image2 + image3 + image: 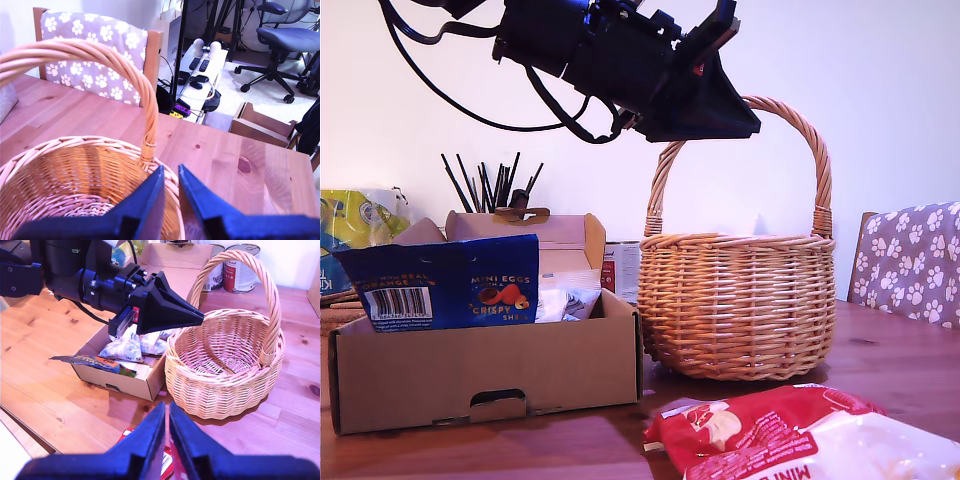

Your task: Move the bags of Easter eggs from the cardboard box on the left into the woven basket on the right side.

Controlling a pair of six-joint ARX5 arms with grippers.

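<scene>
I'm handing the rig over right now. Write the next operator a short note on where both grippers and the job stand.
My first gripper: shut, empty, poised above the woven basket near its rim.
My second gripper: shut, empty, raised on the near side of the table, looking down at the basket and the cardboard box.
Bags: the dark-blue MINI EGGS CRISPY bag and the white-silver bags lie in the box.
Done: nothing shows in the basket.
Left: move every egg bag from box to basket. The red-and-white bag on the table in front is not in the box.
</scene>
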